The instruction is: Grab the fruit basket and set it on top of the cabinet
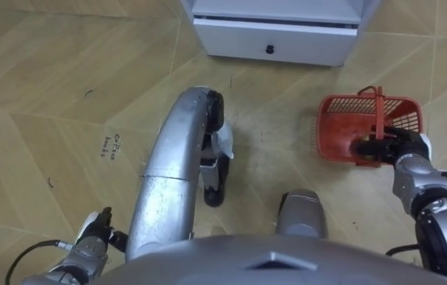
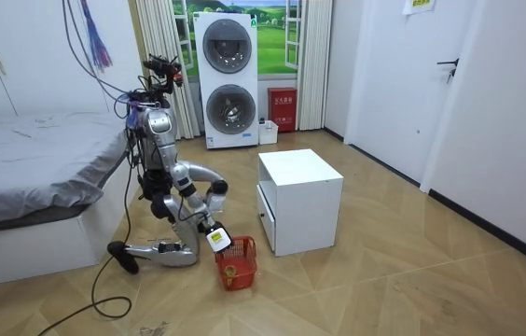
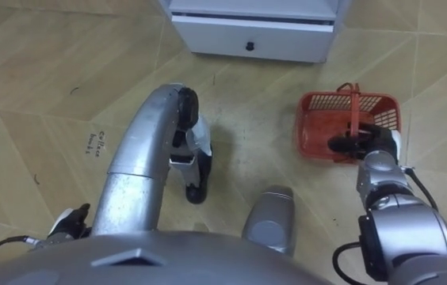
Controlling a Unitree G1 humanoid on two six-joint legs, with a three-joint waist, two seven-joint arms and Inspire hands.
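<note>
On the floor [image 1: 41,87], right hand [image 1: 396,148] fingers close at the red basket [image 1: 336,127]; left hand [image 1: 93,236] partly cropped

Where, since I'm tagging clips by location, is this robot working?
Probably a home bedroom with a laundry corner: a grey bed, two stacked front-loading machines, and a white drawer cabinet.

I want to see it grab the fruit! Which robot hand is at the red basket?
The right hand, at the near rim of the red basket. The left hand is on the robot's other side, away from it.
</note>
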